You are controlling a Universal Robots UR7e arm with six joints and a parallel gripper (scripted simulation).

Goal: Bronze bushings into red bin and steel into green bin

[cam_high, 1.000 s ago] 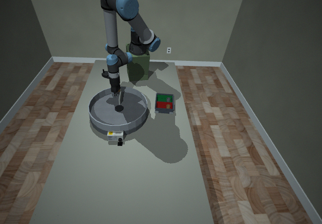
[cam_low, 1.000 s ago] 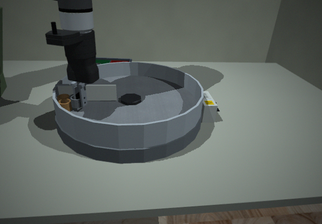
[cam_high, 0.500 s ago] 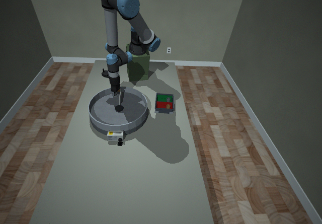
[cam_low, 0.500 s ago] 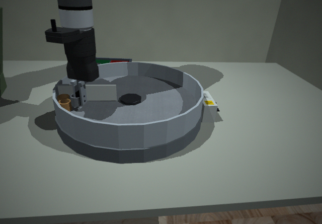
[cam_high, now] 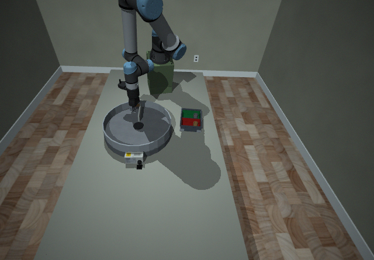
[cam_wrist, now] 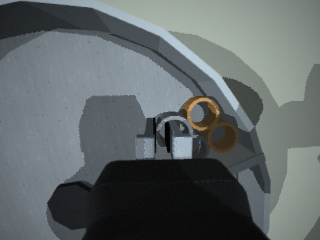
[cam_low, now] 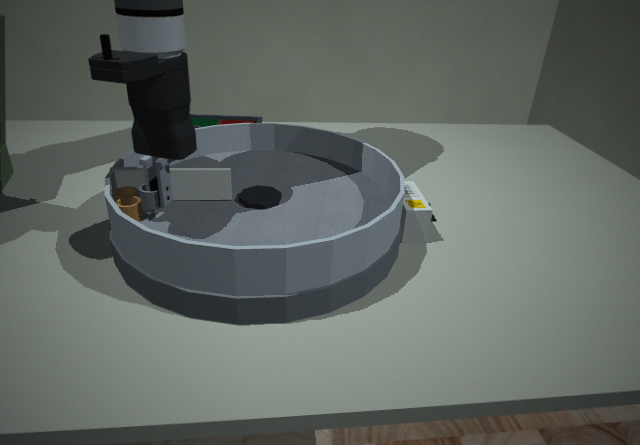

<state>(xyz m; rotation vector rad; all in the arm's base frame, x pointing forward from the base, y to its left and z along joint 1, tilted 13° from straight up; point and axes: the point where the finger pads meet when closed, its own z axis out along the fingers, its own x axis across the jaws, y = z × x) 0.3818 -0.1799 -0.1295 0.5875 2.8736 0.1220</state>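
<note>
Arm (cam_high: 130,34) reaching down, tool (cam_wrist: 164,146) not fully shut
</note>
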